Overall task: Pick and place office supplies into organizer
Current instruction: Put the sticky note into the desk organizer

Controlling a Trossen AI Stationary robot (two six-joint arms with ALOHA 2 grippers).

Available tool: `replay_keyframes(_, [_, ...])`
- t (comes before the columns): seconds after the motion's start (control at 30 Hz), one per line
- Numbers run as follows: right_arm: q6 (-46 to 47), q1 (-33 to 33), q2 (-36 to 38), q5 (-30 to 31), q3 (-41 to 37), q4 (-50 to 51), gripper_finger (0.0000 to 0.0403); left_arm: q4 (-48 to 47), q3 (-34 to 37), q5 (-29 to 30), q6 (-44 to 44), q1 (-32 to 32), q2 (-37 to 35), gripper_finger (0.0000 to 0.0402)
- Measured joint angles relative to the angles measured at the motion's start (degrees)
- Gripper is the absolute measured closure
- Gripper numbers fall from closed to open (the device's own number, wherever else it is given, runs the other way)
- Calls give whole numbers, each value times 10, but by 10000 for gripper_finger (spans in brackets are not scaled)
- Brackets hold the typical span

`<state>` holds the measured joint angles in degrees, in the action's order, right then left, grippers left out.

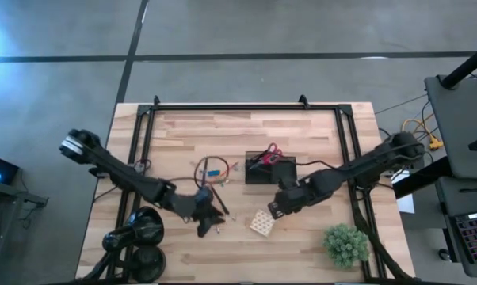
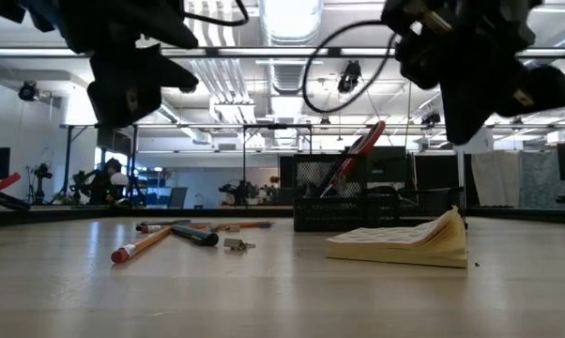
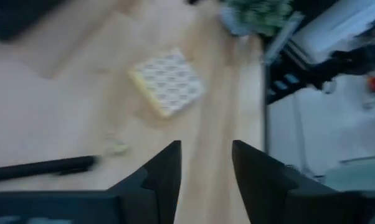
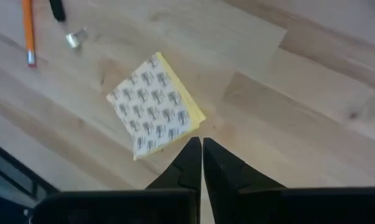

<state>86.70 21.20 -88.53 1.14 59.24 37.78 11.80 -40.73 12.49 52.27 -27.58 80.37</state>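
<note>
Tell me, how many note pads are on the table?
1. The note pad lies flat on the table, just in front of the organizer and near the shut right gripper. None other shows.

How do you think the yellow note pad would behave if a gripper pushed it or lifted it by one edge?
The note pad lies flat on the table, so a push would probably slide it, not tip it. In the low view its top sheets curl up at one end, so it looks floppy: an edge grip might lift only a few sheets. It is likely light.
</note>
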Motion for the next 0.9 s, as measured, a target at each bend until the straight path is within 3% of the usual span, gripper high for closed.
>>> replay_keyframes(0.13, [-5, 10, 9, 10, -43, -63, 394, 12, -34, 15, 27, -11, 59, 346])
replay_keyframes(0.27, [-38, 18, 2, 51, -51, -60, 394, 11, -74, 35, 17, -10, 103, 395])
replay_keyframes(0.4, [-45, 17, -19, 111, -51, -50, 394, 11, -114, 104, 0, -11, 140, 390])
replay_keyframes(0.9, [-42, 45, -89, 148, -44, -96, 394, -36, -243, 80, -29, -15, 293, 389])
